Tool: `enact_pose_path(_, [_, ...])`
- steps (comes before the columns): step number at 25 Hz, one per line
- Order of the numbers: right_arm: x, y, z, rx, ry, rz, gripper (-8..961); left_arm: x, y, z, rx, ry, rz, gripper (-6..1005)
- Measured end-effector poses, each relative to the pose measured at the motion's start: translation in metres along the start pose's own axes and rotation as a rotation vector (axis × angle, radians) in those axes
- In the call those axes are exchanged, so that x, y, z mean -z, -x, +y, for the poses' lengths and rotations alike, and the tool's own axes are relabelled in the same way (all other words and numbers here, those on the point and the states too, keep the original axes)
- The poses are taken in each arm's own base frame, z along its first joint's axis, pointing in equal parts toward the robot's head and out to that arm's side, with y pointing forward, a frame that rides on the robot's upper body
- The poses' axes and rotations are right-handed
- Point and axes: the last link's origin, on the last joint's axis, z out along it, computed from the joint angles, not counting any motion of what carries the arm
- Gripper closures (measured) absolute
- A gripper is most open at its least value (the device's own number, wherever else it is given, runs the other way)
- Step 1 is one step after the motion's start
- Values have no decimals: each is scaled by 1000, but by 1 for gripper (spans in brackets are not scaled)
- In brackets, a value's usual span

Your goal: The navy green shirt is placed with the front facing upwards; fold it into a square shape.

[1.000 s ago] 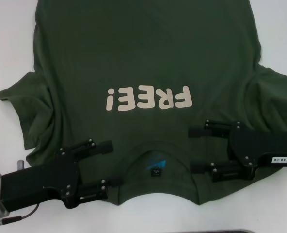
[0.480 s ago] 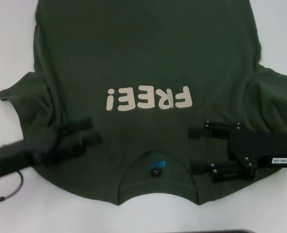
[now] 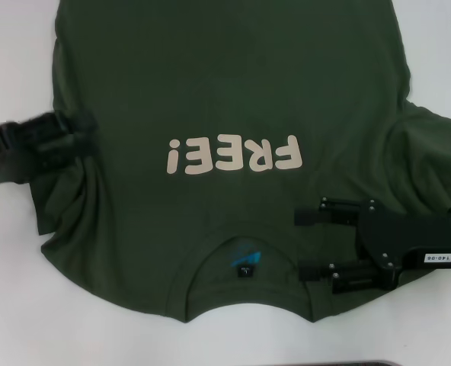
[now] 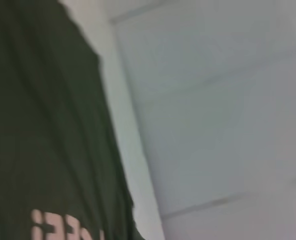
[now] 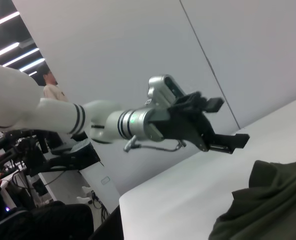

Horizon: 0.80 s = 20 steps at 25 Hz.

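Observation:
The navy green shirt [image 3: 225,91] lies spread front up on the white table [image 3: 12,305]. Its cream "FREE!" lettering [image 3: 233,155] reads upside down, and the collar with its neck label [image 3: 244,263] is nearest me. My left gripper [image 3: 88,136] is blurred over the left sleeve, open and holding nothing. The right wrist view shows it [image 5: 233,122] raised above the table with jaws apart. My right gripper [image 3: 308,242] is open just right of the collar, over the shoulder cloth. The left wrist view shows the shirt [image 4: 38,125] beside bare table.
White table surface borders the shirt on the left, right and near sides. A dark strip [image 3: 363,363] runs along the near edge. In the right wrist view, bunched shirt cloth [image 5: 268,200] lies close by, and a person [image 5: 50,87] stands in the room behind.
My left gripper swung from beside the collar out to the left and farther away, now over the left sleeve. The right gripper shifted slightly nearer to me. The shirt has not moved.

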Motion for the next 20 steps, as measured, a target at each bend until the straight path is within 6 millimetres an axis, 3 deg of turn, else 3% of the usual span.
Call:
enact_pose_path(6, [-1,0,-1,-4,-2,3,41,16,-14,-12,109,-147,45,222])
enact_pose_path(20, [-2,-2,-2,-20,-13,3,41,38,-27,-30,168,-343,97,220])
